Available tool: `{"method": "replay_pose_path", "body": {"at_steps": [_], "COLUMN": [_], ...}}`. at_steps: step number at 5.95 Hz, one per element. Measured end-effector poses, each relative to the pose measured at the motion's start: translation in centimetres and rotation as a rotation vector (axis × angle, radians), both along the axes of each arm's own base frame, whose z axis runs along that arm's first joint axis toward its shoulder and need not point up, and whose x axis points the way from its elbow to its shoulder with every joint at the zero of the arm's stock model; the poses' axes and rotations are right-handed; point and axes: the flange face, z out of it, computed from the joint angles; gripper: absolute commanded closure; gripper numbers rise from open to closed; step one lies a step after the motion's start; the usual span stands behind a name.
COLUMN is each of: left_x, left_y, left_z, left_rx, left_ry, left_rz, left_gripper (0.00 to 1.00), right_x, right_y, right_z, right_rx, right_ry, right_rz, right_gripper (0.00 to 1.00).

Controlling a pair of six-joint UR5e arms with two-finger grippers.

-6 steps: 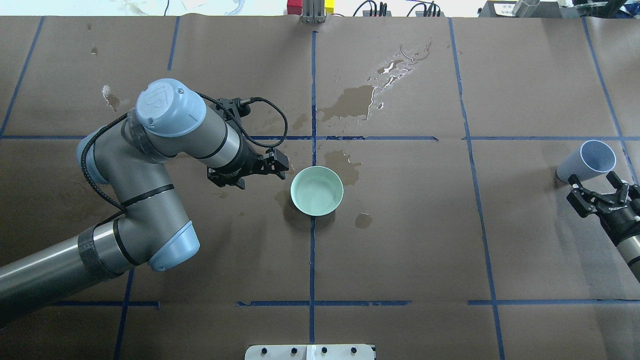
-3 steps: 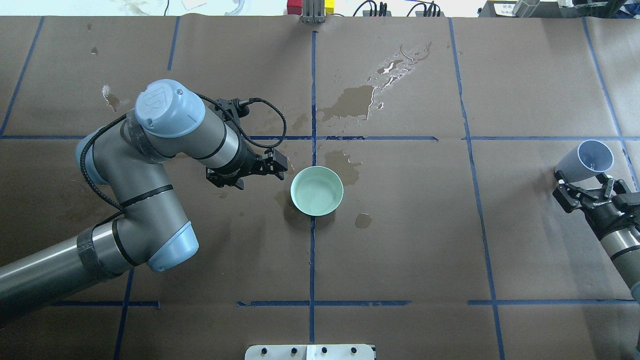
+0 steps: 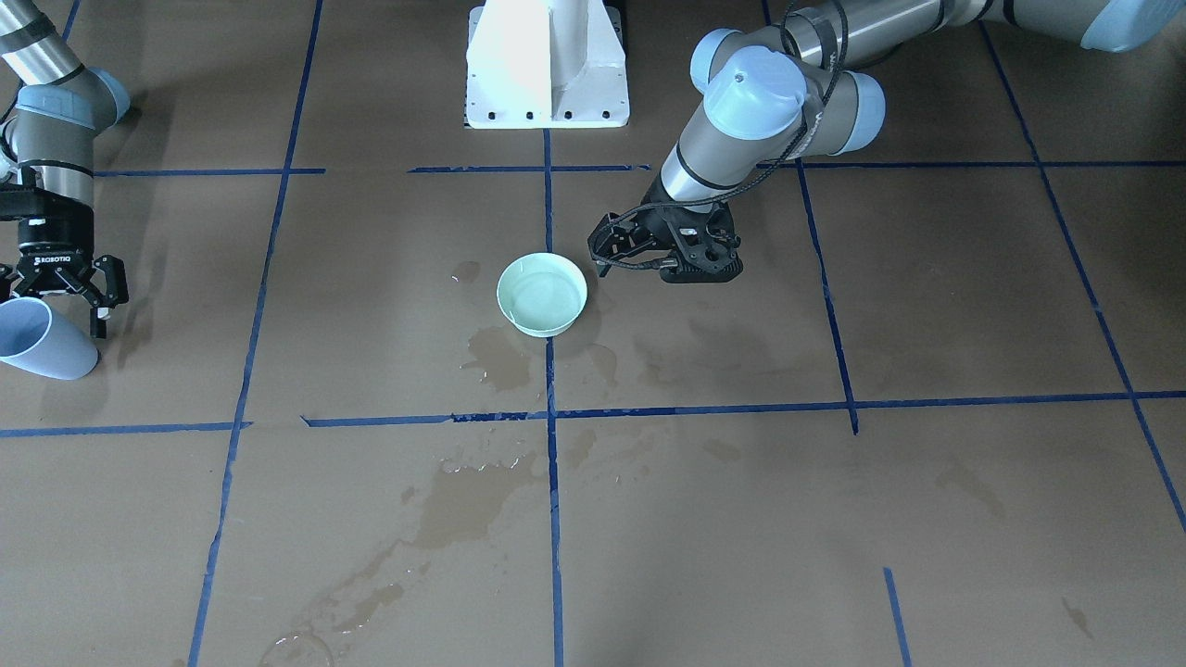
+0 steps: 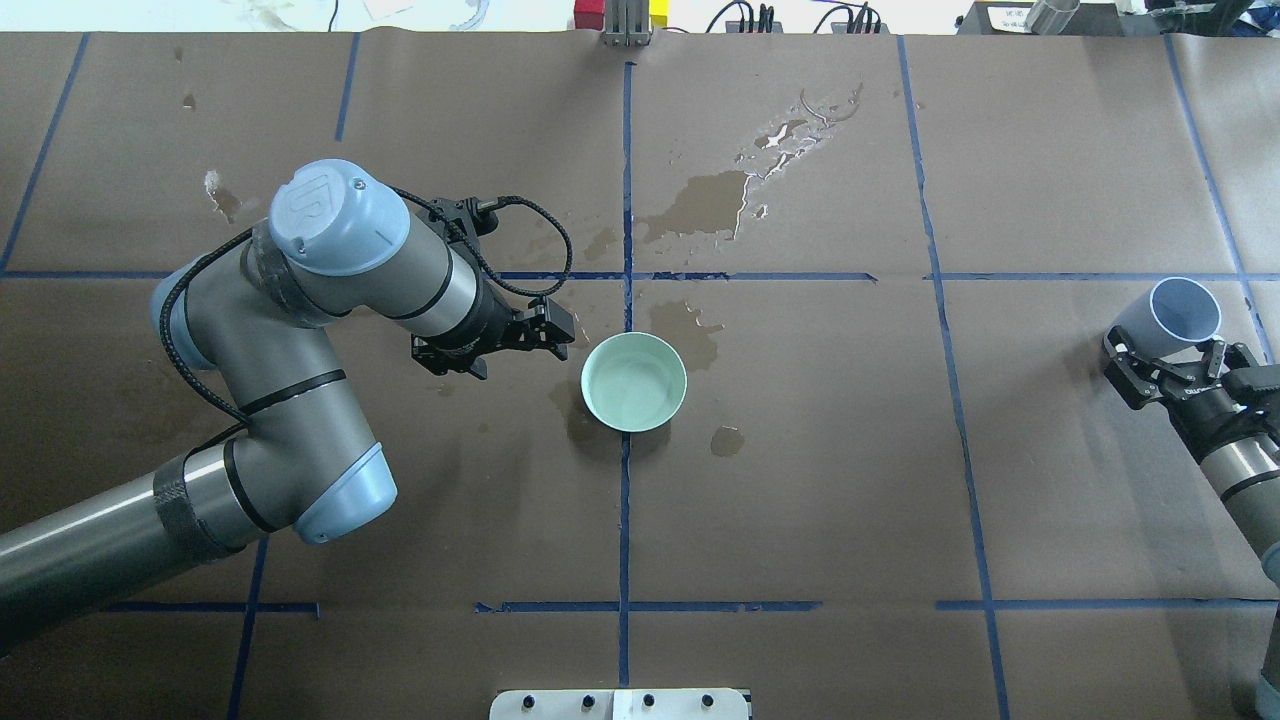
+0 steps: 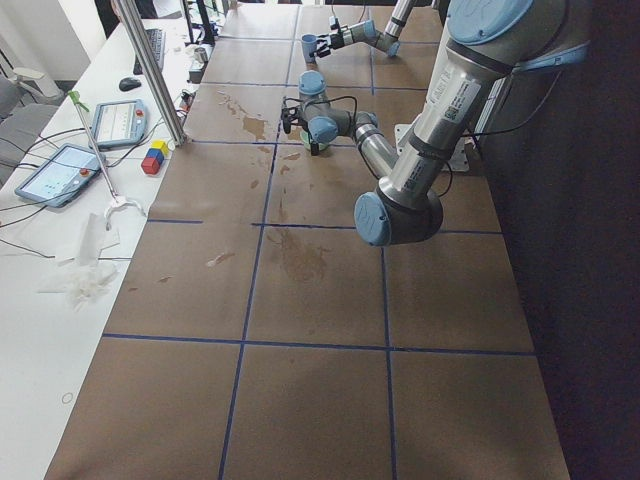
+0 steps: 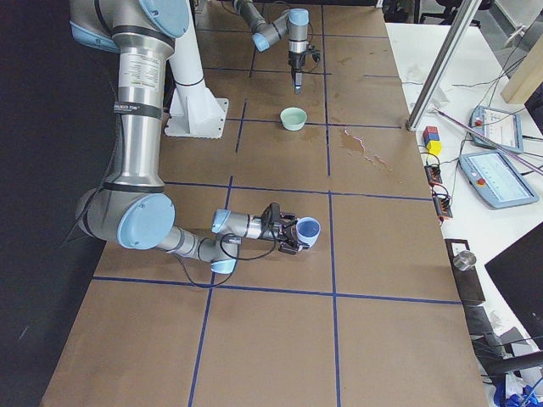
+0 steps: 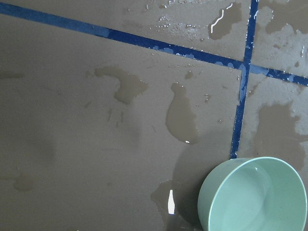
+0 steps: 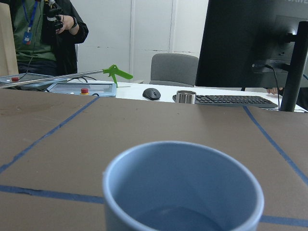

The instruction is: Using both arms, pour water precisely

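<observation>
Water [image 7: 254, 202] is seen in the green bowl [image 4: 592, 372] at mid-table, and perhaps in the blue cup [image 4: 1185, 308] at the right end. The cup is judged light, smooth and slosh-prone, best taken low on its wall. The right gripper [image 4: 1166, 348] is spread wide astride it, no clamping seen. The left gripper [image 4: 562, 328], beside the bowl, is empty, its gap fully open. The paper [image 4: 800, 500] bears wet stains [image 4: 710, 205]; ample room is left.

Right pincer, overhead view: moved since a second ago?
Yes. The black two-finger right pincer has advanced toward the horizontal blue tape line, flanking the pale blue cup.
</observation>
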Motion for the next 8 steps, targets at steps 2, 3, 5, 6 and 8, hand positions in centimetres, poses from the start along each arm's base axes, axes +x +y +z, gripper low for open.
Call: {"method": "replay_pose_path", "body": {"at_steps": [2, 3, 5, 6, 8], "left_x": [0.0, 0.0, -0.1, -0.1, -0.2], "left_y": [0.0, 0.0, 0.1, 0.1, 0.0], "left_z": [0.0, -0.1, -0.2, -0.2, -0.2], "left_rx": [0.0, 0.001, 0.002, 0.002, 0.003], "left_ry": [0.0, 0.002, 0.003, 0.004, 0.004], "left_rz": [0.0, 0.0, 0.0, -0.001, -0.001], "left_gripper": [0.01, 0.01, 0.01, 0.01, 0.01], "right_x": [0.6, 0.6, -0.3, -0.8, -2.1], "right_y": [-0.9, -1.4, -2.5, -3.3, -4.7], "right_z": [-0.2, -0.4, -1.7, -2.6, -5.4], "right_rx": [-0.005, -0.005, 0.014, 0.035, 0.089], "right_ry": [-0.004, -0.01, -0.025, 0.005, 0.069], "right_rz": [0.004, 0.005, 0.009, 0.009, -0.002], "right_gripper": [0.04, 0.25, 0.51, 0.66, 0.76]}}
